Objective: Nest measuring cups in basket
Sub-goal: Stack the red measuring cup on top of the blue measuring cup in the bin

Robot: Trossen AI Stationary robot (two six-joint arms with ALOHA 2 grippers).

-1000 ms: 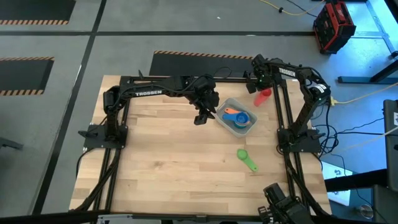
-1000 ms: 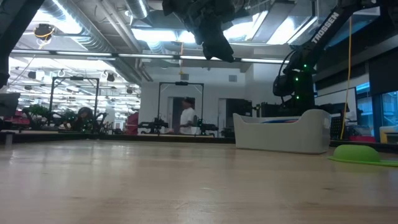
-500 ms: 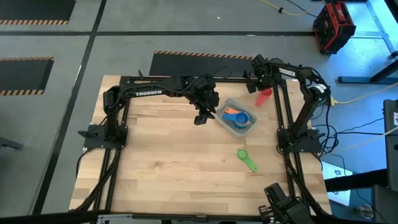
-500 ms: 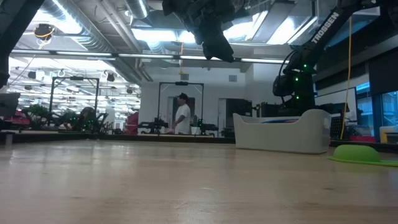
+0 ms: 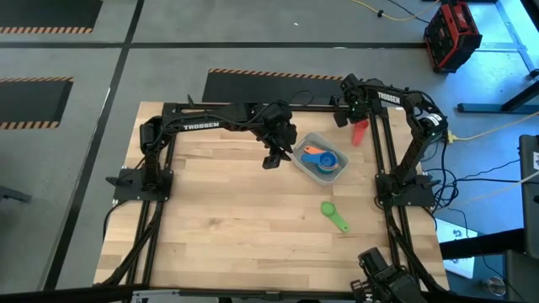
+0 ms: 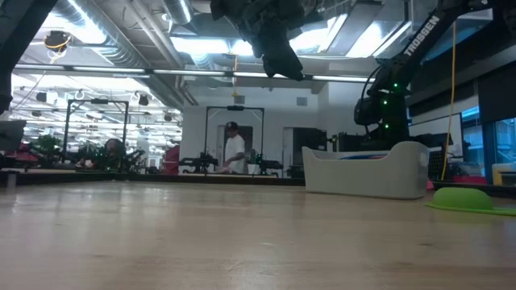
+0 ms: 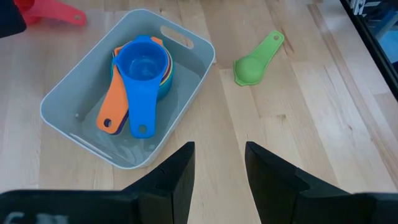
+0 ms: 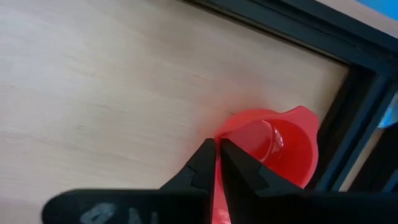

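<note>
With the right gripper [image 8: 216, 163] pinching only the red cup's rim, it may twist loose; left gripper [image 7: 219, 163] spread.

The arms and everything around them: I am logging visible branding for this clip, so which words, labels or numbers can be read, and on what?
"TROSSEN": white letters on the left arm, high view.
"TROSSEN": white letters on the right arm, low view, running up its link.
White lettering on the right arm's upper link, high view: too small to read.
White marks on the right wrist housing: cropped, unreadable.
Measuring cups and basket: no text.
</note>
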